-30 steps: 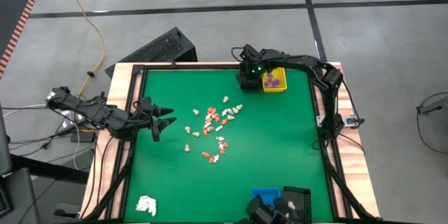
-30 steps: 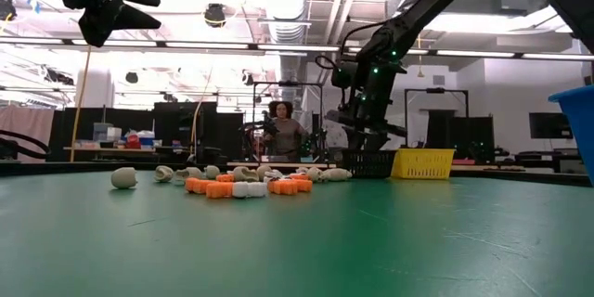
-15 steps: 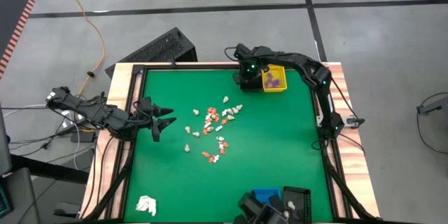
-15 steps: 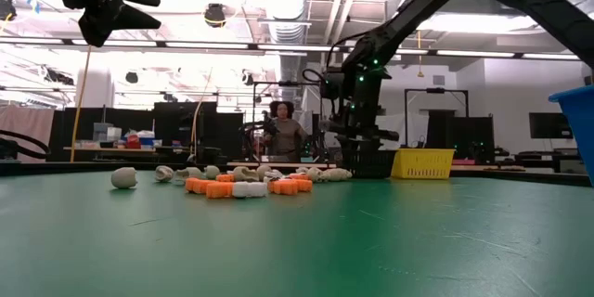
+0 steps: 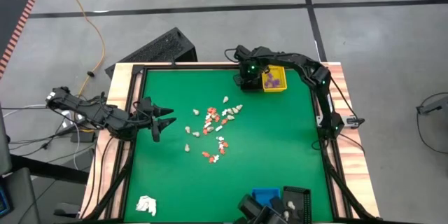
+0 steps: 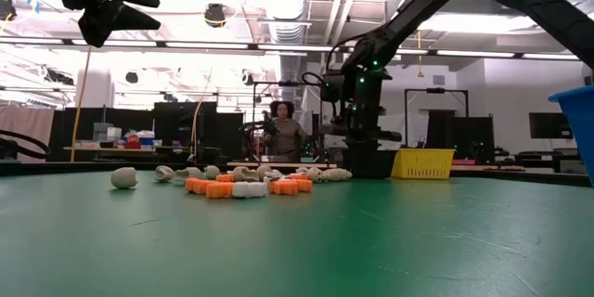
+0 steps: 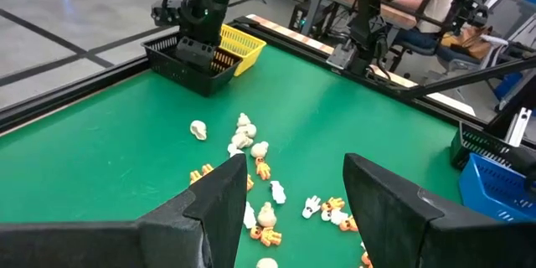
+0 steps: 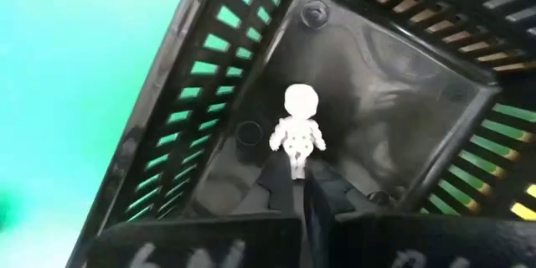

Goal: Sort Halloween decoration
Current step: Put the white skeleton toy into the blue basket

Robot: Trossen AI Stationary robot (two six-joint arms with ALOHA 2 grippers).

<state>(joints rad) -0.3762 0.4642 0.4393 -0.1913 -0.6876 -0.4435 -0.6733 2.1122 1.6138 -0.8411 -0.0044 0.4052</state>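
Small orange, white and cream Halloween decoration pieces (image 5: 213,129) lie scattered mid-table, also in the low view (image 6: 241,184). One white skeleton piece (image 8: 297,132) lies on the floor of the black basket (image 5: 246,82) at the far edge. My right gripper (image 8: 295,180) points down into that basket, shut, its tips right at the skeleton's legs. A yellow basket (image 5: 274,80) beside it holds purple pieces. My left gripper (image 7: 293,193) hangs open above the table's left side (image 5: 164,120), clear of everything. My right gripper comes from above into the black basket, and its shut fingertips (image 8: 276,176) stand at the legs (image 8: 296,166) of the white skeleton. I cannot tell whether they touch it. The skeleton lies flat on the basket's floor.
A white wadded lump (image 5: 146,205) lies at the near left corner. A blue bin (image 5: 264,196) and a black bin (image 5: 297,199) stand at the near edge. The raised dark frame (image 5: 133,105) rims the green mat. A person sits beyond the far edge (image 6: 281,130).
My right gripper has sunk lower over the black basket, tipping more steeply downward.
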